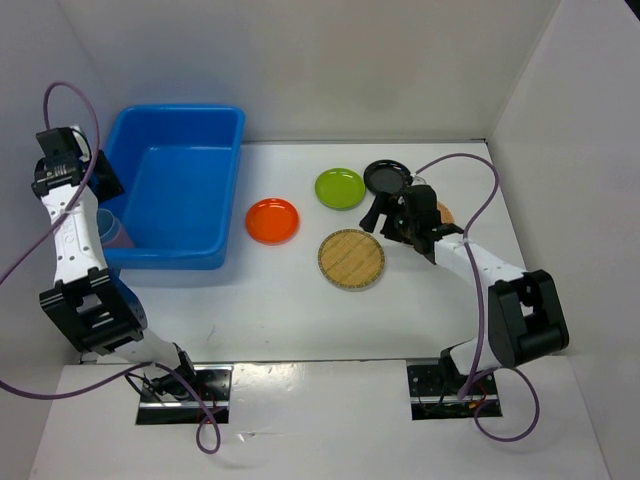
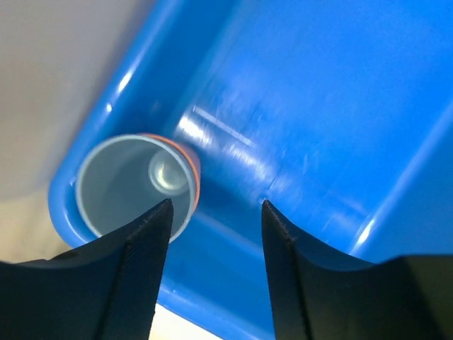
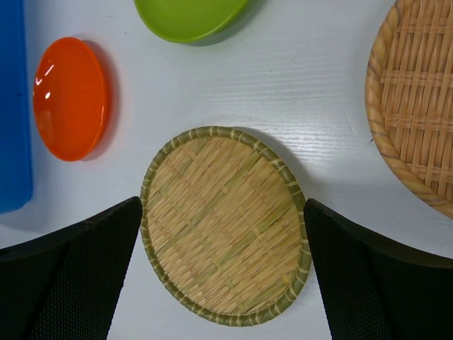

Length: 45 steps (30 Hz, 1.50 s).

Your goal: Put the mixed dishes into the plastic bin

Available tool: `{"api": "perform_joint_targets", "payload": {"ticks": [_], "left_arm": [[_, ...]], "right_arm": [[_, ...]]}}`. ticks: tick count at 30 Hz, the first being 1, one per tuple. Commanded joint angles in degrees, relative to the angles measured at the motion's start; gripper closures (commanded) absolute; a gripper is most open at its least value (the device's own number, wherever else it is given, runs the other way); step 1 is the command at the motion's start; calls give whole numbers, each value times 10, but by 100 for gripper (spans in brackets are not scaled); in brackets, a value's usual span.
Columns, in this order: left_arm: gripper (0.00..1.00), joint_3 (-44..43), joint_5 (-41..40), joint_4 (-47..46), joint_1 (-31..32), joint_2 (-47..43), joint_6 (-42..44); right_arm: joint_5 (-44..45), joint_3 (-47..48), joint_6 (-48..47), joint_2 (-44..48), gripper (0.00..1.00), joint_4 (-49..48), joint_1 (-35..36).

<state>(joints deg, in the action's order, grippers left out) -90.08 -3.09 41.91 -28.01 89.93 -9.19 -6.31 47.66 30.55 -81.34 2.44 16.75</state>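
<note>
The blue plastic bin [image 1: 180, 185] stands at the left. A blue cup [image 2: 131, 185] nested in a pink cup [image 2: 192, 170] stands upright in the bin's corner, also seen from the top [image 1: 112, 228]. My left gripper [image 1: 102, 178] is open and empty above that corner [image 2: 216, 205]. My right gripper [image 1: 385, 218] is open and empty, hovering over a tan woven plate [image 1: 351, 259], which sits between its fingers in the right wrist view [image 3: 225, 225]. The orange plate [image 1: 272, 220], lime-green plate [image 1: 340, 188] and black plate [image 1: 385, 177] lie on the table.
A second woven plate [image 3: 417, 99] lies to the right, mostly hidden under my right arm in the top view [image 1: 444, 212]. The orange plate [image 3: 71, 99] is close to the bin's wall [image 3: 13, 106]. White walls enclose the table on three sides.
</note>
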Motion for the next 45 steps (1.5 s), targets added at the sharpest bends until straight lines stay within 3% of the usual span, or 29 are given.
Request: {"api": "perform_joint_targets", "payload": {"ticks": [1, 4, 8, 12, 18, 26, 30, 35, 40, 43, 45], "left_arm": [[39, -36, 15, -10, 10, -20, 1], [36, -41, 32, -4, 32, -41, 1], [27, -24, 118, -40, 72, -106, 18], [19, 4, 336, -103, 121, -162, 25], [9, 31, 517, -162, 186, -169, 18], [6, 67, 557, -178, 186, -169, 16], [4, 74, 575, -198, 186, -164, 4], [3, 88, 605, -218, 186, -164, -13], [3, 88, 623, -231, 191, -151, -24], [3, 94, 636, -246, 197, -145, -38], [2, 94, 636, -251, 197, -140, -38]], "right_arm": [[15, 19, -7, -19, 1, -19, 6], [39, 19, 0, -25, 1, 7, 6], [81, 3, 20, 13, 1, 27, 6], [61, -55, 45, 77, 1, 18, -11], [16, -124, 91, 119, 3, -14, -17], [-59, -205, 137, 130, 7, -98, -17], [-59, -223, 142, 118, 18, -122, -17], [-77, -263, 167, 74, 27, -174, -17], [-82, -281, 186, 14, 29, -241, -17], [-95, -281, 191, -37, 35, -278, -17], [-104, -275, 197, -77, 45, -298, -17]]}}
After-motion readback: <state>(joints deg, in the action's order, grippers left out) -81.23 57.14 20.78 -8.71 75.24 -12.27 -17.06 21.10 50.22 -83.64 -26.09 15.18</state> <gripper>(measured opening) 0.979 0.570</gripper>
